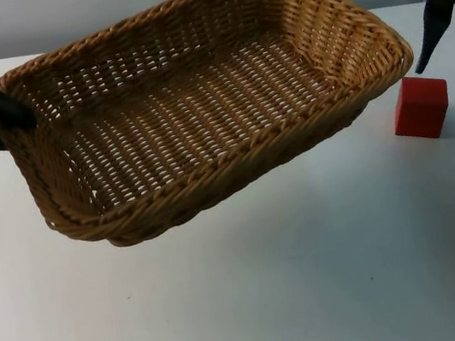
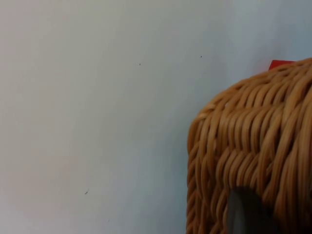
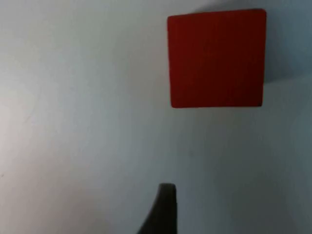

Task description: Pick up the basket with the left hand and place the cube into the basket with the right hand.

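Observation:
A brown wicker basket (image 1: 212, 180) hangs tilted above the white table, its inside bare. My left gripper (image 1: 15, 113) is shut on the basket's left rim and holds it up. In the left wrist view the woven rim (image 2: 253, 141) runs close by, with a sliver of the red cube (image 2: 281, 63) behind it. The red cube (image 1: 420, 107) stands on the table just right of the basket's right corner. My right gripper (image 1: 423, 60) hovers just above and behind the cube, apart from it. The right wrist view looks down on the cube (image 3: 217, 57).
The white table top (image 1: 314, 278) stretches open in front of the basket and the cube. The grey partition wall (image 1: 64, 14) closes off the back. The basket's right corner hangs close to the cube and my right gripper.

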